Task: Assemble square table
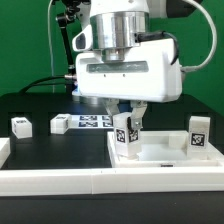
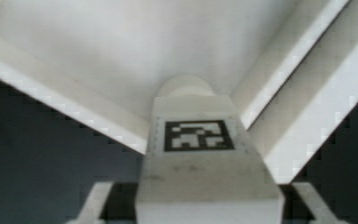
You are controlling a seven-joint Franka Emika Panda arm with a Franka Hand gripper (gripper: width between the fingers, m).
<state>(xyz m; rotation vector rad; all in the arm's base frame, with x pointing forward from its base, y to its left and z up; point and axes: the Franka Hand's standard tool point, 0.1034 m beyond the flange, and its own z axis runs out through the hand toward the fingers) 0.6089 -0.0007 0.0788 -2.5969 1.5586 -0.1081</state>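
The white square tabletop (image 1: 165, 152) lies at the exterior view's right, its raised rim up. One white tagged leg (image 1: 198, 133) stands upright at its near right corner. My gripper (image 1: 126, 122) is shut on a second tagged leg (image 1: 125, 138) and holds it upright at the tabletop's left corner. I cannot tell whether its lower end is seated. In the wrist view the held leg (image 2: 197, 140) fills the middle between my fingers (image 2: 108, 200), above the rim corner of the tabletop (image 2: 282, 70). Two more legs (image 1: 20, 125) (image 1: 59, 124) lie loose at the left.
The marker board (image 1: 95, 122) lies flat behind the gripper. A long white barrier rail (image 1: 100, 181) runs along the front, with another piece (image 1: 3, 150) at the left edge. The table surface is black.
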